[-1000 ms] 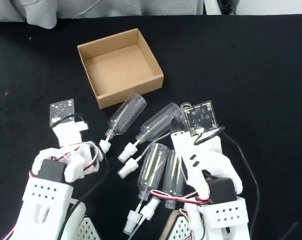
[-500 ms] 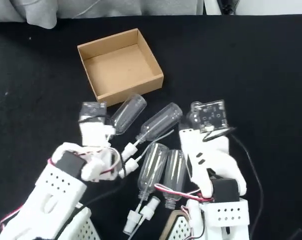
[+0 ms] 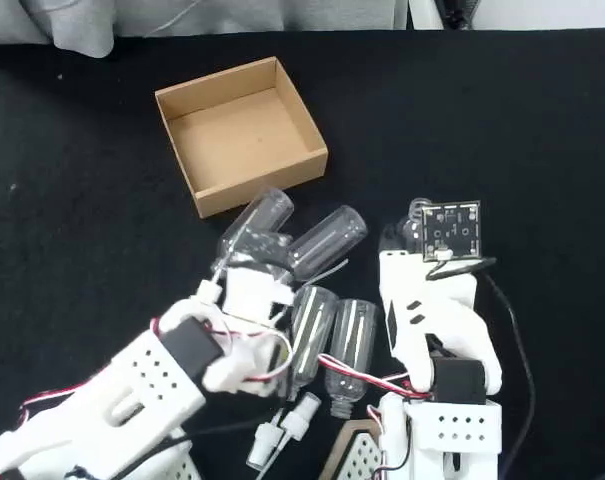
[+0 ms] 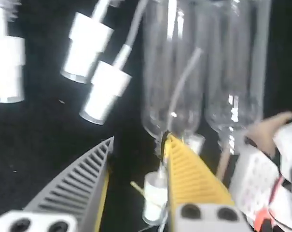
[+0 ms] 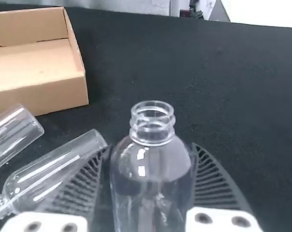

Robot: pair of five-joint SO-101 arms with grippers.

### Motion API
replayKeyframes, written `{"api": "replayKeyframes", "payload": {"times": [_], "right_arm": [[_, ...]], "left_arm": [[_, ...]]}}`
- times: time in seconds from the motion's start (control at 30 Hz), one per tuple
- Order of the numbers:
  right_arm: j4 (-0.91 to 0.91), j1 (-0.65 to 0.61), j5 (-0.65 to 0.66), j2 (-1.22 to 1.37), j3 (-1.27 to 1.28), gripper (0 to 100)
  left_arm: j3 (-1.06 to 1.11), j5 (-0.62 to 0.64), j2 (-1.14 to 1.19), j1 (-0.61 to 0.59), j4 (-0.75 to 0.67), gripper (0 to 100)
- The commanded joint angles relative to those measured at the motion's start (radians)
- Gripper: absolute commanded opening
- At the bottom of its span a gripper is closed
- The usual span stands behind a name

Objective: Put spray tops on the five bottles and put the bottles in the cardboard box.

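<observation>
Pinching an uncapped bottle [image 5: 150, 169], right hand [image 5: 150, 149], left hand [image 4: 138, 140] spread near spray tops [image 4: 104, 92]

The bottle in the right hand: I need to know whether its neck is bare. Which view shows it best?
The right wrist view: the bottle sits in the right hand, threaded neck open and bare. In the high view that arm's camera board covers most of it. The left wrist view faces other bottles.
</observation>
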Motion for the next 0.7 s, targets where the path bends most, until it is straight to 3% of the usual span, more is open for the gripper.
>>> {"api": "replayKeyframes", "payload": {"times": [0.0,0.67], "right_arm": [[-0.048,0.075,-0.011,-0.016,-0.053,15.2],[-0.048,0.083,-0.011,-0.018,-0.053,15.2]], "left_arm": [[-0.061,0.034,0.003,0.11,-0.005,15],[-0.002,0.11,0.005,0.361,-0.097,15]]}}
